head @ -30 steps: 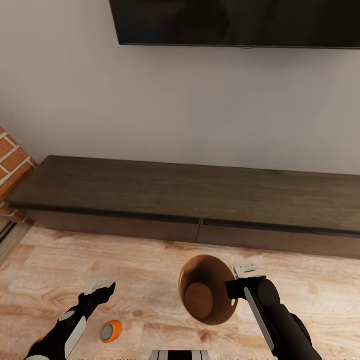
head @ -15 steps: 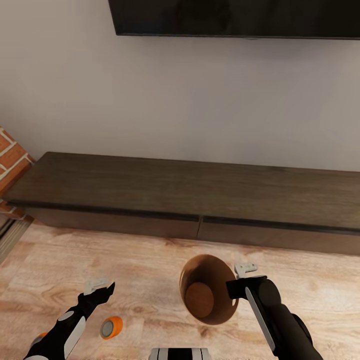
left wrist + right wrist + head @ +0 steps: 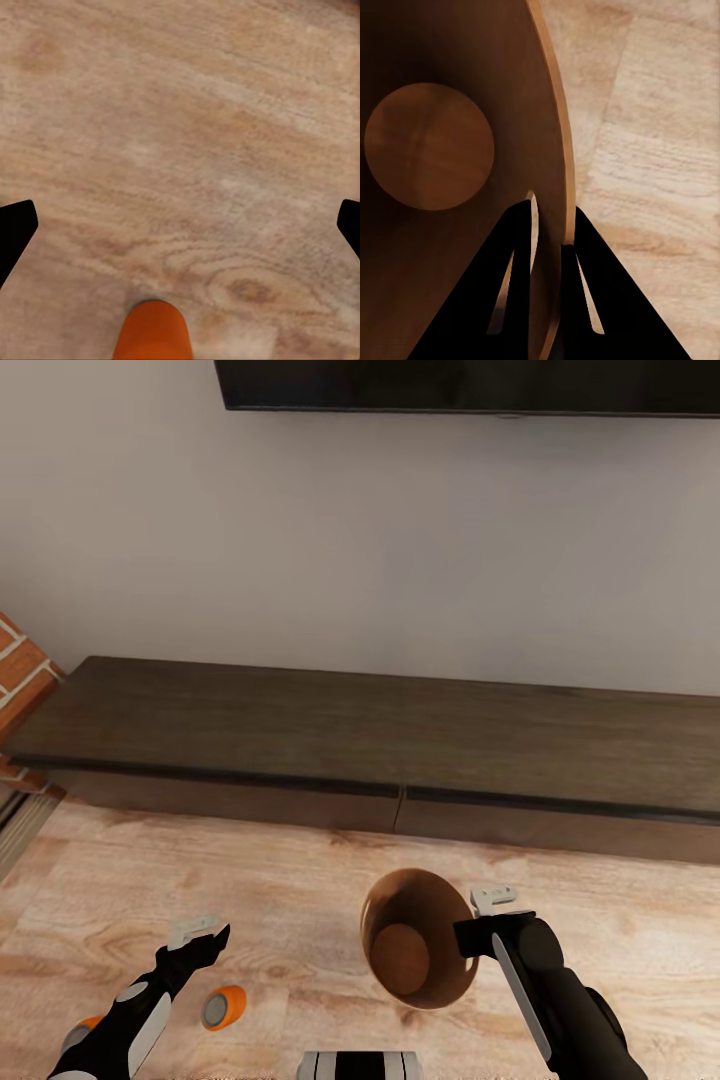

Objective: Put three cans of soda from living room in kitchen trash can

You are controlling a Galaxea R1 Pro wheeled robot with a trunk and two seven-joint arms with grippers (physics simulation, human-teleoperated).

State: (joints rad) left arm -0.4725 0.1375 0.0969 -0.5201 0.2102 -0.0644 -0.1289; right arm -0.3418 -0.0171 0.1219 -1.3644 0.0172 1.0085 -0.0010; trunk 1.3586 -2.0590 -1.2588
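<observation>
The brown tash can [image 3: 415, 945] hangs tilted above the plank floor, its dark inside and round bottom [image 3: 429, 146] facing me. My right gripper [image 3: 472, 930] is shut on its rim, one finger inside the wall and one outside [image 3: 547, 240]. An orange can of soda [image 3: 222, 1007] lies on its side on the floor, grey top showing. My left gripper [image 3: 203, 937] hovers open a little beyond it, and the same can [image 3: 152, 334] sits short of its spread fingertips [image 3: 15, 229]. A second orange patch [image 3: 88, 1022] peeks from behind my left arm.
A long dark low cabinet [image 3: 380, 745] runs along the wall ahead, under a black television [image 3: 470, 382]. A red brick chimney [image 3: 18, 690] stands at the left. Light wood floor [image 3: 300, 880] lies between me and the cabinet.
The whole head picture has slid upward, so the camera has moved. Both arms keep their pose; the bin stays in the right gripper and the orange can lies where it was.
</observation>
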